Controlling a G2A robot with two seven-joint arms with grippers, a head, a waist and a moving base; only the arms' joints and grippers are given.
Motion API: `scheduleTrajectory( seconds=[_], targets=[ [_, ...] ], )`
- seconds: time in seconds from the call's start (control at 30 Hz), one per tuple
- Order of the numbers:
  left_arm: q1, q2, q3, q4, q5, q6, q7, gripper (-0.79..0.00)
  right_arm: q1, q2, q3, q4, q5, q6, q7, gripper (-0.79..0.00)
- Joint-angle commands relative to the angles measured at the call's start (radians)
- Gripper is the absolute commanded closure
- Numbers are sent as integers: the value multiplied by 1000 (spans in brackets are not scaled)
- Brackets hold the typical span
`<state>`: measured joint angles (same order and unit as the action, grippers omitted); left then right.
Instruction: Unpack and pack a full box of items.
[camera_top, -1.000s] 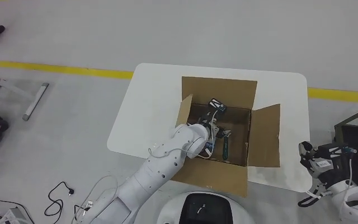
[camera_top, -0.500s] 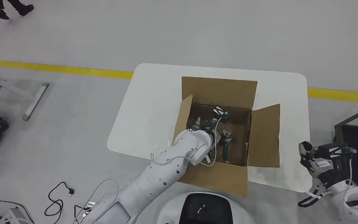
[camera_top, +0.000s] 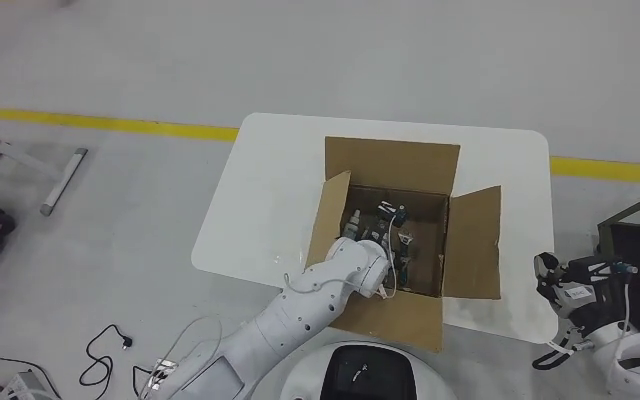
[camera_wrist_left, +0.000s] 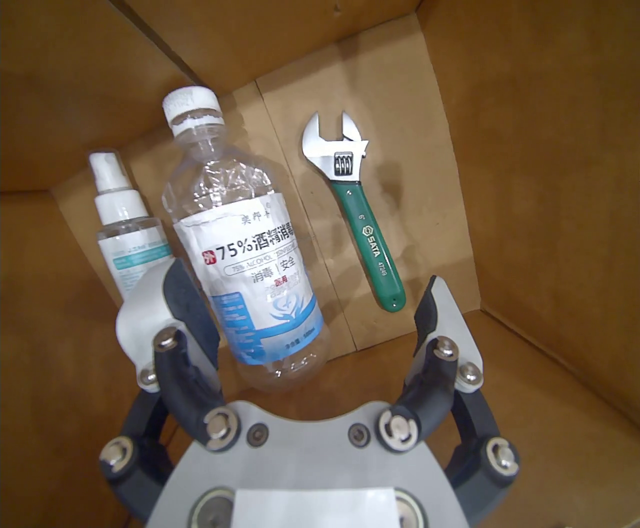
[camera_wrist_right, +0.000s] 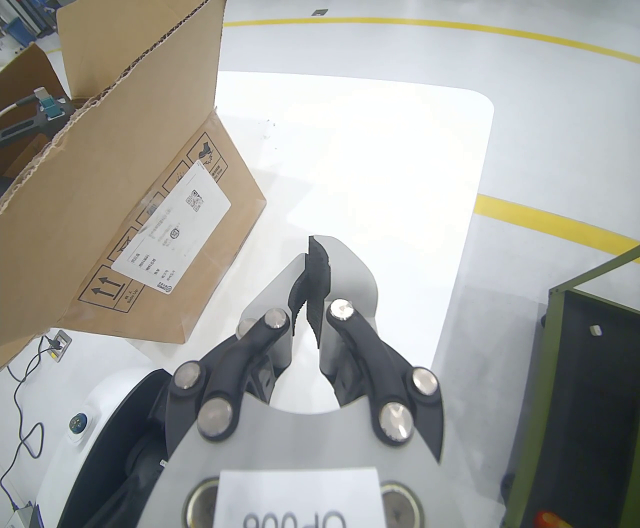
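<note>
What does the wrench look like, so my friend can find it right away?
Look for the open cardboard box on the white table. On its floor, three things sit side by side: a small spray bottle, a big clear bottle and the wrench. The wrench is the only metal tool, lying flat, with a green handle and a shiny silver head.

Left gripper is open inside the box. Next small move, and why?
Probably shift the left gripper sideways to centre it on the alcohol bottle before closing. Its jaws are open. The bottle lies close to one finger, while the green handle end of the adjustable wrench sits near the other, so closing here might catch both.
</note>
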<state>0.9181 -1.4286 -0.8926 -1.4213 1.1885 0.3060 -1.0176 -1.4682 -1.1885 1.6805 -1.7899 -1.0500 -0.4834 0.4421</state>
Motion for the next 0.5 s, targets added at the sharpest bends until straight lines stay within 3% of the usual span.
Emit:
scheduleTrajectory(
  seconds=[0.0, 0.3, 0.47],
  targets=[
    [-12, -7, 3, 18, -20, 11, -6, -785, 0, 0, 0, 0, 0, 0, 0, 0],
    [-68, -28, 14, 134, -24, 40, 4, -785, 0, 0, 0, 0, 0, 0, 0, 0],
    [-76, -37, 19, 153, -30, 38, 11, -785, 0, 0, 0, 0, 0, 0, 0, 0]
  ],
)
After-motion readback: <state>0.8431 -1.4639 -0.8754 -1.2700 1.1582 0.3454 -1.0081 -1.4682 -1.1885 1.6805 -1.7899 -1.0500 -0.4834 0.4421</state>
